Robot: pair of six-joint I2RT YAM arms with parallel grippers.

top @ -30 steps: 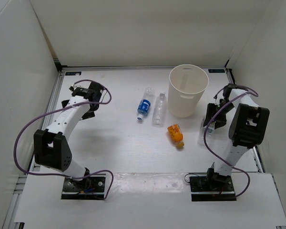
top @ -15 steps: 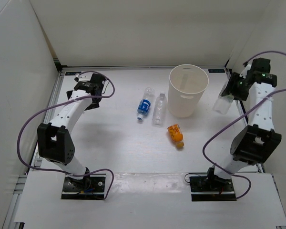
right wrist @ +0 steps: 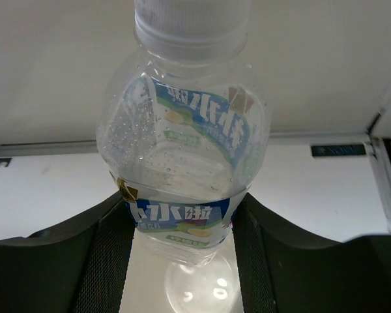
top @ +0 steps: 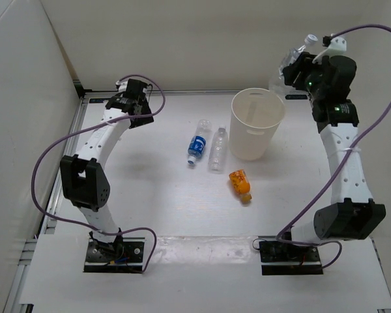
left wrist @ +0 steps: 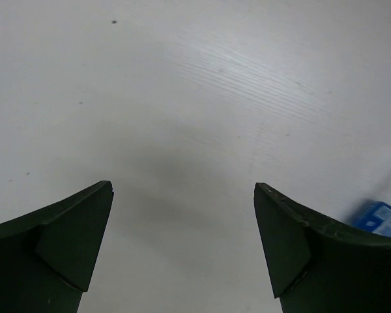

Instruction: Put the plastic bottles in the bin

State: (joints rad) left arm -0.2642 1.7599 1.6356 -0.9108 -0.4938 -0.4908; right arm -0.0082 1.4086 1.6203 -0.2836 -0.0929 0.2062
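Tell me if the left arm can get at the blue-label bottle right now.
Probably yes. The left gripper is open and empty, and the blue-label bottle lies flat in the open with nothing between them. The plain clear bottle lies close beside it, on the far side.

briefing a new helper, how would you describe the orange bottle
Find the tall white bin at the back of the table. The orange bottle lies just in front of it. It alone is orange; the two bottles left of the bin are clear, one with a blue label.
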